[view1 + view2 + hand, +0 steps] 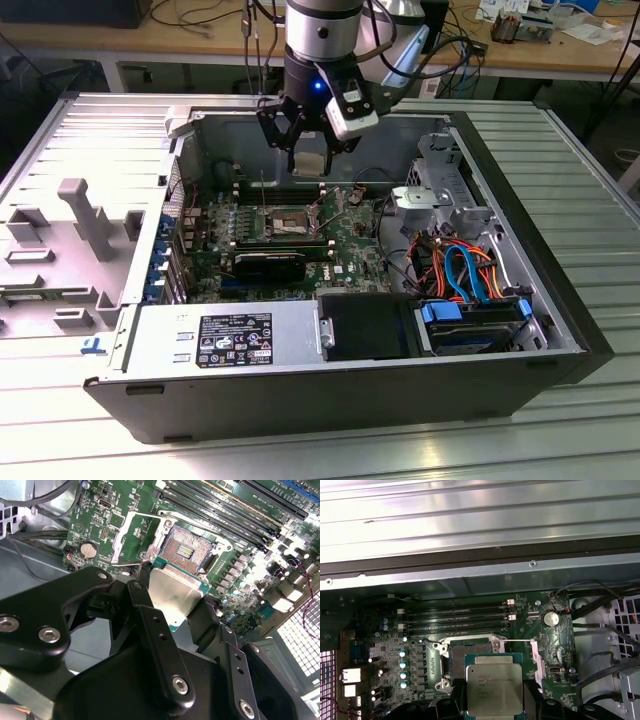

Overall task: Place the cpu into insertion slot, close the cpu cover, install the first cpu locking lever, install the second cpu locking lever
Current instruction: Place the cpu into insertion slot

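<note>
Exterior view: an open computer case (350,400) lies on its side on a ribbed metal table (560,440), with the motherboard facing up. The arm's end effector (308,148) hangs above the insertion slot (287,220), gripping the cpu (310,162). Second wrist view: black fingers (150,617) pinch the cpu (172,592) by opposite edges, set narrow to the chip's width. The chip hangs in the air near the empty insertion slot (192,550), not touching it. The cpu cover (118,542) stands open beside the socket, leaving it free. First wrist view: the cpu (494,687) is held level, silver top up, probably so it can seat squarely. It partly overlaps the insertion slot (456,657), beside the memory slots (455,617).
</note>
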### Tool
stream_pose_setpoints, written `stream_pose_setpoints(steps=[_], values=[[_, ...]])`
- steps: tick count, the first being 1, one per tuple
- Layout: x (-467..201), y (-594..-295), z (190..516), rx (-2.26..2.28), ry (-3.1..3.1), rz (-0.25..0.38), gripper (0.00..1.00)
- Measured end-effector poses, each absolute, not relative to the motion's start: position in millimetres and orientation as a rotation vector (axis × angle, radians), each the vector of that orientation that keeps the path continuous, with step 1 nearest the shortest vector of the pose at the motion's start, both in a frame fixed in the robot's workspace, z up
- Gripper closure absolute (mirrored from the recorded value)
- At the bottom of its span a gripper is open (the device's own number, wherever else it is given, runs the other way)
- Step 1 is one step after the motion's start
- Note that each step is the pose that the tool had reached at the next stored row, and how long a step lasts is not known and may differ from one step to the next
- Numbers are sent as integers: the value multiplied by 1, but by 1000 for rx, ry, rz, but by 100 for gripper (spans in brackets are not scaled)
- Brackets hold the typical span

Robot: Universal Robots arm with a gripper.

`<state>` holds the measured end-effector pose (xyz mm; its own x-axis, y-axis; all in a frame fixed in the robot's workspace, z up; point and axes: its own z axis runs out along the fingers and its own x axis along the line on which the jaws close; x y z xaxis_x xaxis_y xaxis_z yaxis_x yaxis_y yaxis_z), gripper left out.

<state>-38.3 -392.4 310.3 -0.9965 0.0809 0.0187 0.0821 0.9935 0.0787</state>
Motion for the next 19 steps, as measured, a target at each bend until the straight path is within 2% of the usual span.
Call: stream_pose_setpoints(steps=[19], values=[[-36,-392,310,-129,-3122,-116,45]])
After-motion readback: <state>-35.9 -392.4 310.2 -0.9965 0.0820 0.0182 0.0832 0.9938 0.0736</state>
